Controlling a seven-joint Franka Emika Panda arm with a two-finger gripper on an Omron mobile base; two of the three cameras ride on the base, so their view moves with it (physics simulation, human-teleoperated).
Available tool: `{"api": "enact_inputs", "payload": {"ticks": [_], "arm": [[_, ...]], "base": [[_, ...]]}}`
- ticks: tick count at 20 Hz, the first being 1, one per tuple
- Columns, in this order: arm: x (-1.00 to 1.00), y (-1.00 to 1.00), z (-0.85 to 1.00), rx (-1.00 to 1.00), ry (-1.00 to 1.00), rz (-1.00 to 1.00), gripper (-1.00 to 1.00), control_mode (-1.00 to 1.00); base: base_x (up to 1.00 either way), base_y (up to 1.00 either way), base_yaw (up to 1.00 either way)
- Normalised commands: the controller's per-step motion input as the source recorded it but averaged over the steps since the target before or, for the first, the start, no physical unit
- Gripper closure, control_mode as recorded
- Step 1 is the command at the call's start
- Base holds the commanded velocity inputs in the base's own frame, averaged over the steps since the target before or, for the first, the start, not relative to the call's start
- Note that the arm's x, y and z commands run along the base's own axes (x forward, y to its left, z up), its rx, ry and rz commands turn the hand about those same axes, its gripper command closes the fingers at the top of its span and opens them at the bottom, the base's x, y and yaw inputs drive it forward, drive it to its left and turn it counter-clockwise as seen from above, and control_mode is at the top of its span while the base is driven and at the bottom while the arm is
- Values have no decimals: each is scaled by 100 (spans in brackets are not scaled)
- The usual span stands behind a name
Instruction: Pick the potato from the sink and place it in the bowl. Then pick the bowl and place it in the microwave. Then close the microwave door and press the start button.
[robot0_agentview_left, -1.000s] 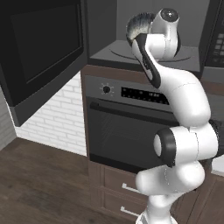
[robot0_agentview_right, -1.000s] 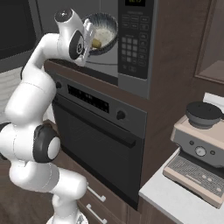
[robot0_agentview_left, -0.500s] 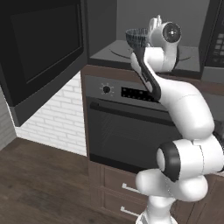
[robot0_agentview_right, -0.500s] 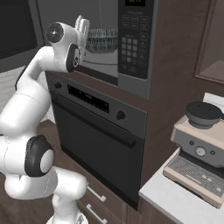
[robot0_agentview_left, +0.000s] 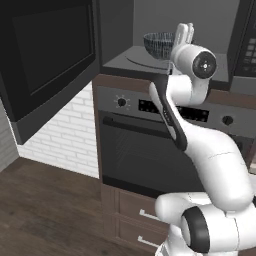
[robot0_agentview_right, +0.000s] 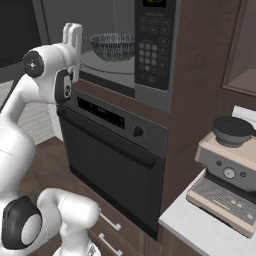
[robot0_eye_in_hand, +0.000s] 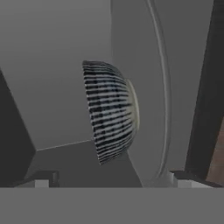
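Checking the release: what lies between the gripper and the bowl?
Nothing: in the hand view, bare turntable separates the open gripper from the bowl.

black oven (robot0_agentview_right: 112, 165) with knobs, espresso machine (robot0_agentview_right: 227, 180), drawers (robot0_agentview_left: 135, 222)

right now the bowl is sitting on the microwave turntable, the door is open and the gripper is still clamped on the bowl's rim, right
Not quite: the gripper is not on the bowl. The right base view shows it outside the microwave cavity with clear space between it and the bowl, and the hand view shows the bowl beyond the finger tips. The rest holds: bowl on the turntable, microwave door open.
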Motion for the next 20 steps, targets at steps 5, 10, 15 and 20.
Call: {"api": "enact_inputs", "payload": {"ticks": [5,10,15,20], "arm": [[-100,6,32,1,5,0,-100,-100],[-100,16,2,3,2,0,-100,-100],[-100,34,-12,0,-5,0,-100,-100],[-100,48,-34,0,-37,0,-100,-100]], "base": [[0,0,0],[0,0,0],[0,0,0],[0,0,0]]}}
